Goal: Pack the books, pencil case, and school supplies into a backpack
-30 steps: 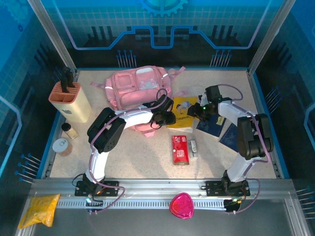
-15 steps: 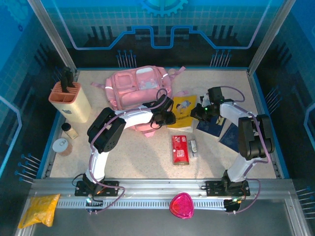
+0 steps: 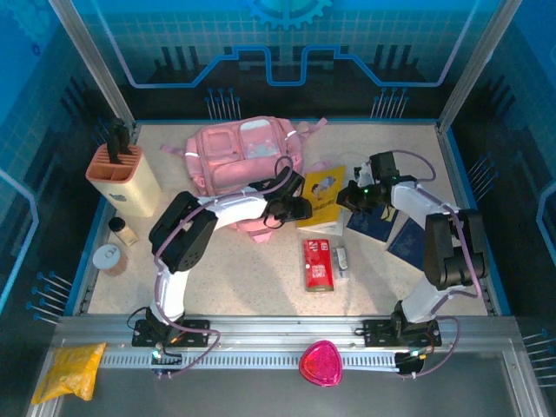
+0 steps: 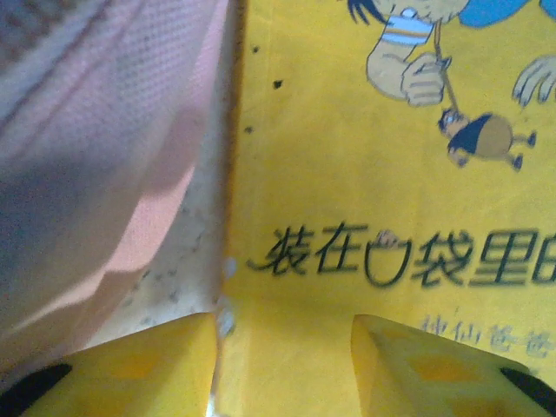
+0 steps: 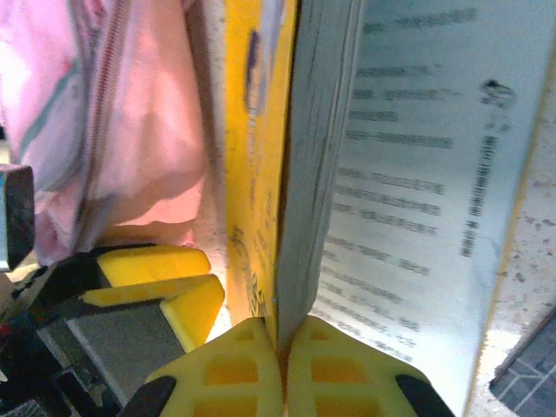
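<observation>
Obs: right gripper (image 5: 280,334) is pinched shut on the raised edge of the thin square yellow paper book (image 3: 323,193). The book is tilted up on the table, just right of the soft pink fabric backpack (image 3: 239,161). The left gripper (image 4: 282,347) has its jaws apart at the book's low edge and clasps nothing.

Risk: an edge-only pinch may let pages splay or slip.

Cover faces the backpack; long axis runs near-to-far.

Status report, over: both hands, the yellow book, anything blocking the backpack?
Right hand shut on edge of yellow book, that edge raised. Left hand open over the cover. Backpack beside book; left hand sits at the gap between.
</observation>
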You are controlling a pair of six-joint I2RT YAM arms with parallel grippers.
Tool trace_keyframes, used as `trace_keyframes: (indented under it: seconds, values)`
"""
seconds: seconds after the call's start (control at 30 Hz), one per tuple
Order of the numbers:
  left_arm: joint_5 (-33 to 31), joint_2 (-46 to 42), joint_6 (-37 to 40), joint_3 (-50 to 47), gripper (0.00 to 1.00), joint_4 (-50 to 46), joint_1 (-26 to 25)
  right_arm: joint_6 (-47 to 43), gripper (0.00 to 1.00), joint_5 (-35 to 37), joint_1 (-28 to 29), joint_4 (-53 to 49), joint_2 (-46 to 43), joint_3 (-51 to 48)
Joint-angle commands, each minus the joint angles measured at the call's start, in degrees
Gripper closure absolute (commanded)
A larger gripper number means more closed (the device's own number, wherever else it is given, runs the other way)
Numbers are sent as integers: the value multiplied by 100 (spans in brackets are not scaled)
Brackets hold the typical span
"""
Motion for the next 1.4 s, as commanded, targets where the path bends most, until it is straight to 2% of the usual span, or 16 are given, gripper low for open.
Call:
trace_keyframes:
  seconds: [0.0,0.1,0.4,0.53,0.67,0.77,0.97,1.13,1.37]
  values:
    - [123,-826,-137,-342,49,33,92,69,100,-358,-106,174,-527,3]
    - [232,-1355,-335,-775,44,301,222,104,100,-578,-151,67,-716,102]
    - [1108,-2427,-997,-1774,27,1433,822,380,100,-1465,-115,161,-1232,350]
    - [1529,-2463,-1310,-1928,16,1901,1076,703,100,-1889,6,528,-1386,357]
    - [1918,-2330,-1859,-2123,16,2888,1246,782,100,-1893,214,627,-1448,439]
    - [2056,-2328,-2121,-2271,20,3726,1246,1186,100,-2142,339,1172,-1378,288]
    - [2150,-2489,-2127,-2274,32,3795,1242,1316,100,-2196,311,1477,-1204,134]
    - [2153,-2668,-2175,-2333,47,3834,1233,1120,100,-2112,277,1302,-1047,166]
    - [2123,-2885,-2171,-2342,76,3927,1170,1139,100,-2140,272,1426,-903,34]
